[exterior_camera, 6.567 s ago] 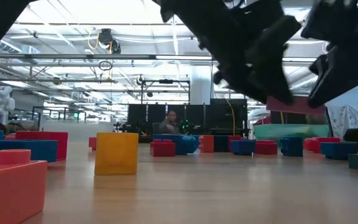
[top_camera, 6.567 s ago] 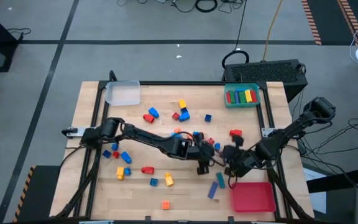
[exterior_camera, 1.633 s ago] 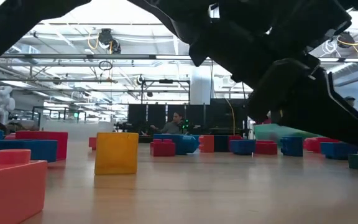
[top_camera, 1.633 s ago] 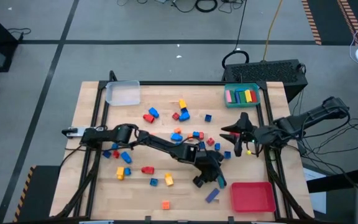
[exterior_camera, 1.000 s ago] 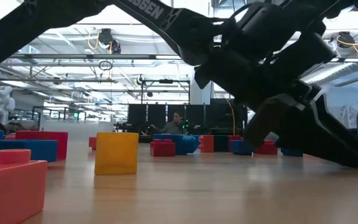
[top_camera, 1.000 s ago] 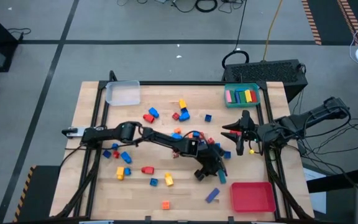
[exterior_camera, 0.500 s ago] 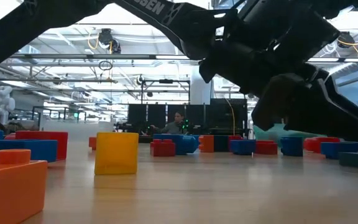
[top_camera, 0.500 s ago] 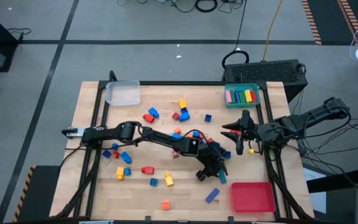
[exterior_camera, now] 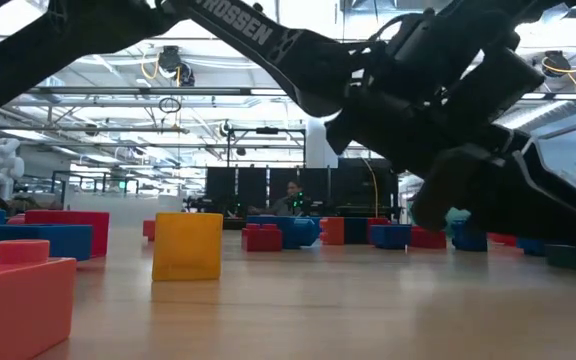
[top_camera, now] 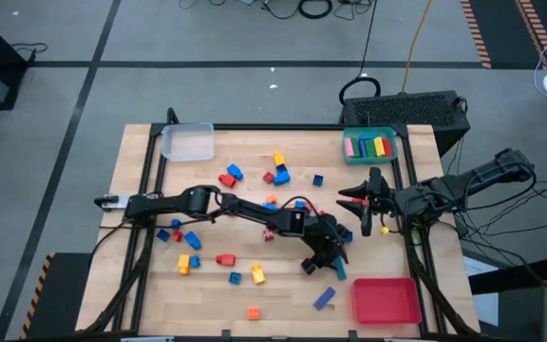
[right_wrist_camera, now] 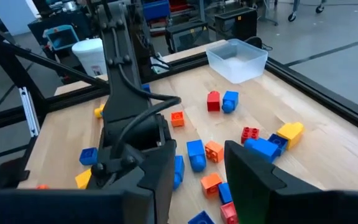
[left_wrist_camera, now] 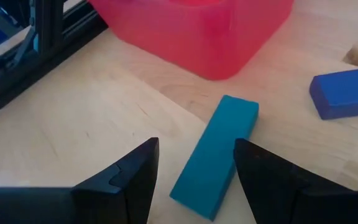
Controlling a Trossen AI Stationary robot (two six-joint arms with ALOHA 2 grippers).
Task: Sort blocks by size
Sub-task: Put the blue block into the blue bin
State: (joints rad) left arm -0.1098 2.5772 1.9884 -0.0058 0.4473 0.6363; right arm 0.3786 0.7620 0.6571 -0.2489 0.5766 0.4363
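Blocks in red, blue, yellow and orange lie scattered over the wooden table (top_camera: 141,285). A teal bar (top_camera: 335,271) lies flat near the red tray (top_camera: 386,300). In the left wrist view the bar (left_wrist_camera: 216,155) has its near end between my fingers. My left gripper (top_camera: 329,262) (left_wrist_camera: 196,146) is open and low over the table, with a thin gap on each side of the bar. A blue bar (top_camera: 324,297) (left_wrist_camera: 347,93) lies just beyond. My right gripper (top_camera: 349,206) (right_wrist_camera: 201,152) hangs open with nothing in it at the table's right edge.
A teal tray (top_camera: 369,145) holding long bars stands at the back right, and a clear tray (top_camera: 187,142) (right_wrist_camera: 238,59) at the back left. The red tray (left_wrist_camera: 197,25) is close ahead of the left gripper. A yellow block (exterior_camera: 187,245) and a red block (exterior_camera: 18,300) stand near the low camera.
Over the last second the left gripper has edged slightly right toward the teal bar. The right arm, which drew back to the right edge earlier, has stayed still.
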